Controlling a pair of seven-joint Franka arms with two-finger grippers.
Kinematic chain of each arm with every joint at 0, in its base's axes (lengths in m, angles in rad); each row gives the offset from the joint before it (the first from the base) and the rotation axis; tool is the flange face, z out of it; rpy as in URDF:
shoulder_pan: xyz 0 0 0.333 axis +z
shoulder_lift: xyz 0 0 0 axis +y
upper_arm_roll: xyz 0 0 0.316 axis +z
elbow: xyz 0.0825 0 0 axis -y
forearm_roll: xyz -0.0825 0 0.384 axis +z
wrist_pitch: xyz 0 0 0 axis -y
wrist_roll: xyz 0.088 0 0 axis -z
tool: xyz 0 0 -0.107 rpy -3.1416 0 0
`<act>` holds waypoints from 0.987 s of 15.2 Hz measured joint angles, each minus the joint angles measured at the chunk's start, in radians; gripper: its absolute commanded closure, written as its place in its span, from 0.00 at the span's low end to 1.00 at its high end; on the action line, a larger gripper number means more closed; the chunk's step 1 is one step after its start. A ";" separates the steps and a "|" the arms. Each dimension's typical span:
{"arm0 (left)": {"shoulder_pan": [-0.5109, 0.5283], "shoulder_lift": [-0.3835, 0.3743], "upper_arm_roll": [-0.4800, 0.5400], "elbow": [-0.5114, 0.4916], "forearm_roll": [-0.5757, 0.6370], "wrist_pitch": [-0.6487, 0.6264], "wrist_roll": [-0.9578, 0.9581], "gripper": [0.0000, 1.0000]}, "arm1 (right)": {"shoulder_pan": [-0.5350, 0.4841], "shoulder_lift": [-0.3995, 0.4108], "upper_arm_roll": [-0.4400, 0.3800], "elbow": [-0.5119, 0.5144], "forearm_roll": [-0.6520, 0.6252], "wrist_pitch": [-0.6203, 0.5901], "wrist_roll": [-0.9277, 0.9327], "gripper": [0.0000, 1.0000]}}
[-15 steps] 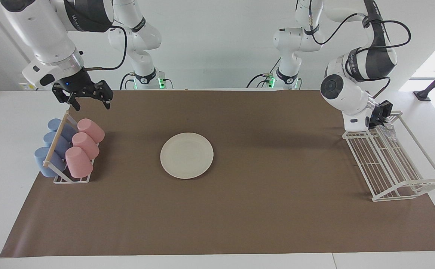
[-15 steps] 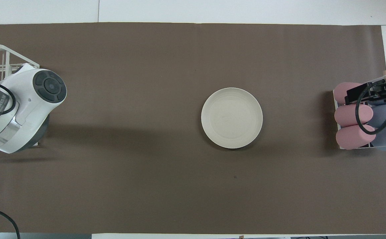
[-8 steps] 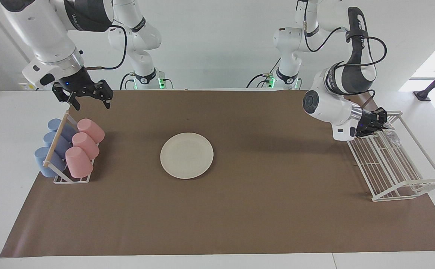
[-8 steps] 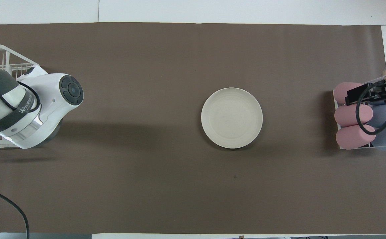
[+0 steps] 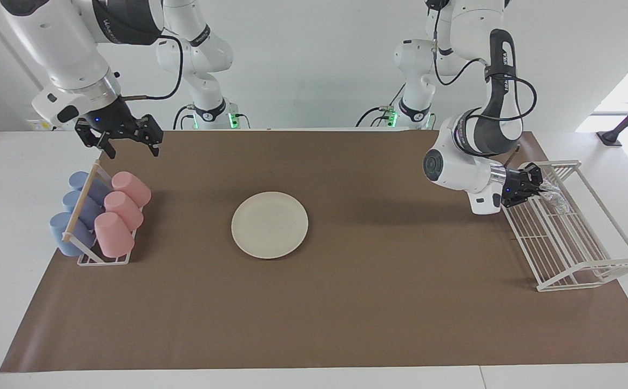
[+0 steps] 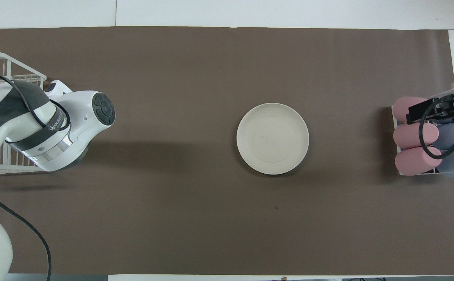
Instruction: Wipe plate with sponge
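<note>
Since the earlier frames the left arm has swung its wrist toward the middle of the table, lowering the sponge (image 5: 554,195) a little over the wire rack, while the right arm waits unchanged. Taking the facing view as a clock face, and starting nearest the robots, the right gripper (image 5: 129,146) hangs at about ten o'clock over the brown mat (image 5: 346,302) just above the cup rack (image 5: 98,216), its jaws spread wide with nothing between them. The left gripper (image 5: 535,186) sits at about three o'clock over the robots' end of the wire rack, its fingertips pinched together on the wrinkly silvery sponge, which trails from them above the rack's bars. Farther from the robots, the plate (image 5: 269,225) lies flat on the mat near the centre of the clock, well apart from both grippers. The pink cups (image 5: 120,210) and blue cups (image 5: 73,216) lie tilted in their rack at nine o'clock. In the overhead view the left wrist hides its own gripper and the sponge.
</note>
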 measured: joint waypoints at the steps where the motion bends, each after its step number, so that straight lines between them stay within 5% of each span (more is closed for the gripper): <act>1: 0.000 0.000 0.000 0.000 0.000 0.000 -0.016 0.12 | 0.000 0.000 0.000 0.000 0.000 0.000 0.000 0.00; 4: 0.000 0.000 0.000 0.000 -0.003 0.001 -0.043 0.02 | -0.001 0.000 0.000 0.000 0.000 0.000 0.000 0.00; 15: -0.003 0.000 0.000 0.002 -0.050 0.002 -0.060 0.00 | 0.004 -0.002 0.002 0.000 0.000 0.000 0.000 0.00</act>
